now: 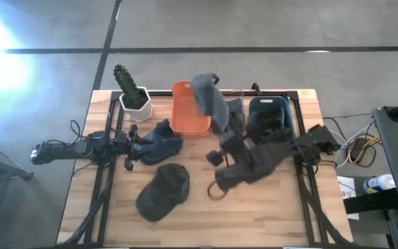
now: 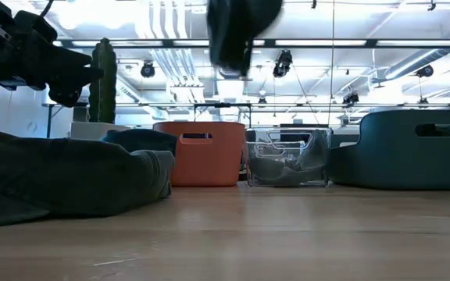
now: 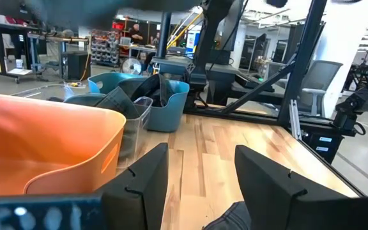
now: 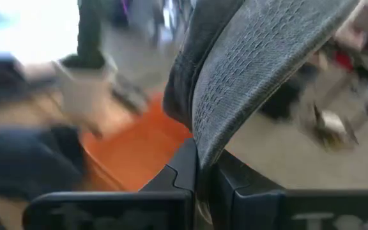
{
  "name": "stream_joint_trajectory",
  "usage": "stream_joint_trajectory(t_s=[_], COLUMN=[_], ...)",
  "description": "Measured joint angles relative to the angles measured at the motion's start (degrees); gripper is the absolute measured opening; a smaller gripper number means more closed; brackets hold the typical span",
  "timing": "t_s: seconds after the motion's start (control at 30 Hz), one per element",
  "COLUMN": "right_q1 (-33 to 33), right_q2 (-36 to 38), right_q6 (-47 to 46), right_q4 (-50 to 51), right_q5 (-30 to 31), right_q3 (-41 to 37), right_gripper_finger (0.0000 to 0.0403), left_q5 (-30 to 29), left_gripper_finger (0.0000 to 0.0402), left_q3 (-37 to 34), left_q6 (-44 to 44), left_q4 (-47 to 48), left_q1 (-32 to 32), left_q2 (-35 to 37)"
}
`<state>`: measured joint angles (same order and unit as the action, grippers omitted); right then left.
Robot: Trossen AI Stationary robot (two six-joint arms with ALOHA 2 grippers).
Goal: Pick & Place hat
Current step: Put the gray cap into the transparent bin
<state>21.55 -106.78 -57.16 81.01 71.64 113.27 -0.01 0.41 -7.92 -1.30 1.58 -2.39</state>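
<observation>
My right gripper [image 4: 200, 174] is shut on a grey hat [image 1: 209, 100], which is held in the air over the right end of the orange bin [image 1: 188, 109]. The low view shows the hat [image 2: 239, 31] high above the table. A dark blue hat [image 1: 161, 142] lies crumpled on the table beside my left gripper [image 1: 131, 146], which is open [image 3: 200, 182] and points toward the bins. A third, dark hat [image 1: 164, 192] lies flat on the table's near middle. My right gripper pinches the grey hat by a narrow edge [image 4: 200, 156] between its two fingers [image 4: 181, 169]. The rest of the hat [image 4: 260, 57] stretches away beyond the fingertips. The hat is lifted clear of the table and the bins.
A cactus in a white pot [image 1: 131, 95] stands at the far left. Along the far edge, right of the orange bin, sit a clear bin [image 1: 235, 105] with dark cloth in it and a teal bin [image 1: 268, 114]. Bare wood lies at the table's near right [image 1: 268, 207].
</observation>
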Motion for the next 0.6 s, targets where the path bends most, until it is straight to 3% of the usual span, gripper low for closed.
stream_joint_trajectory(t_s=[0.1, 0.33, 0.6], right_q1=[-4.2, -12.04, -17.68], right_q2=[-0.17, 1.85, 1.74], right_q6=[-8.65, -8.14, 6.27], right_q4=[9.32, 8.81, -2.76], right_q5=[-6.43, -12.62, -21.64], right_q3=[-1.66, -10.59, -19.09], right_gripper_finger=[0.0013, 0.0013, 0.0013], left_q5=[0.0, 0.02, 0.0], left_gripper_finger=[0.0174, 0.0174, 0.0174], left_q3=[0.02, 0.01, 0.01], left_q6=[0.0, 0.0, 0.0], left_q4=[0.0, 0.0, 0.0], left_q1=[0.0, 0.0, -0.01], left_q2=[0.0, 0.0, -0.04])
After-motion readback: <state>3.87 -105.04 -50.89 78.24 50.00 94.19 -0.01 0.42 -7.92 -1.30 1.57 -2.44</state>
